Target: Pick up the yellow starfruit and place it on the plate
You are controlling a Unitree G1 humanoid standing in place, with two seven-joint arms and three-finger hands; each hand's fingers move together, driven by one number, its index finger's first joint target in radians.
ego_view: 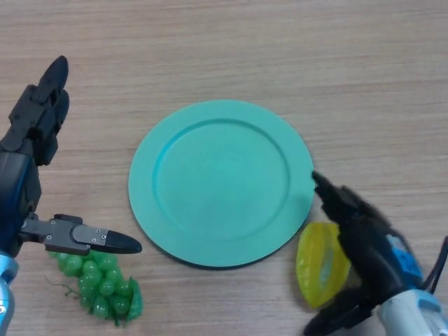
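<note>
Standing open at the far left of a wood-grain desk [280, 49], the left robot hand [31, 150] holds nothing, its fingers stretched up along the desk's edge and its thumb jutting sideways just above one bunch of green grapes [101, 283]. The grapes lie on the desk near the lower left, close to the rim of a single round teal plate [220, 182], which sits bare at the centre. To the plate's lower right lies the one yellow starfruit [318, 262], on the desk, its edge just beside the plate's rim. The right robot hand [360, 234] reaches in from the lower right corner and lies over the starfruit's right side, one finger pointing up toward the plate's rim and another curling below the fruit; it has not yet closed on the starfruit.
</note>
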